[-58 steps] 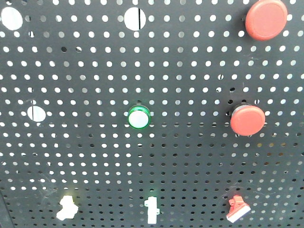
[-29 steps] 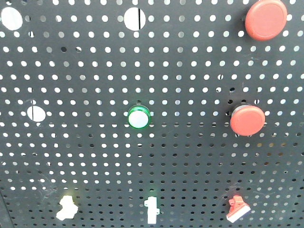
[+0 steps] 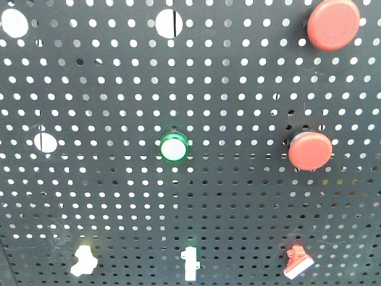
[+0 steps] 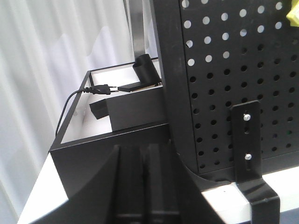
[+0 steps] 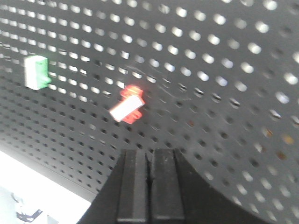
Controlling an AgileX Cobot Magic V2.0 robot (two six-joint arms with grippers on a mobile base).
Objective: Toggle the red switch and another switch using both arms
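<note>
Red switch: you're seeing the red switch (image 3: 297, 262) sitting at about 5 o'clock on the pegboard (image 3: 238, 196) in the front view, lever slanting down-left; in the right wrist view it's hanging at 12 o'clock, just above your right gripper (image 5: 149, 186).
Yellow switch: the yellow switch (image 3: 83, 261) is sitting at about 7 o'clock in the front view; in the left wrist view only a yellow scrap is peeking in at 1 o'clock, and you can't tell whether that's it.
Right gripper: its fingers are pressed together, holding nothing, apart from the red switch.
Left gripper: the left gripper (image 4: 142, 186) is looking pressed together too, nothing between the fingers, and it's pointing at the pegboard's frame and a black box (image 4: 126, 112), well apart from any switch.
Risk, right side: the right wrist view is blurring, so you're likely misjudging the gap; drive in crooked and you're hitting the base or sliding off the short lever.
Risk, wrong target: the green toggle (image 3: 190, 263) is sitting at 6 o'clock between the two switches, so a drifting arm is flipping the wrong one.
Risk, left side: you're approaching with the yellow switch out of sight, and the bracket (image 4: 250, 163) at 4 o'clock is waiting to snag you.
</note>
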